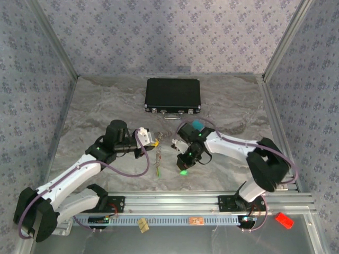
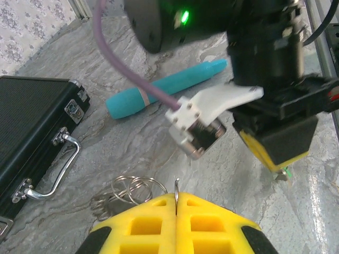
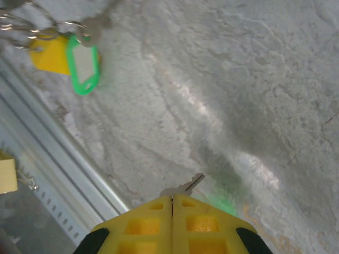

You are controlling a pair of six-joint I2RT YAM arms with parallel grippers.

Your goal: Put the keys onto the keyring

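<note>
Grey marbled desk [image 1: 95, 121], patterned walls on three sides. A black case [image 1: 172, 95] lies at 12 o'clock, with a teal pen [image 2: 159, 90] at its 5 o'clock. The left gripper [image 2: 176, 197] has its yellow fingers pressed together on a thin wire loop of the keyring [image 2: 132, 188], whose other coils show at 10 o'clock of the fingertips. The right gripper [image 3: 172, 199] is clamped on a silver key [image 3: 183, 186]. The green- and yellow-tagged keys [image 3: 83, 63] lie on the desk at its 10 o'clock, near the metal rail [image 3: 63, 159].
</note>
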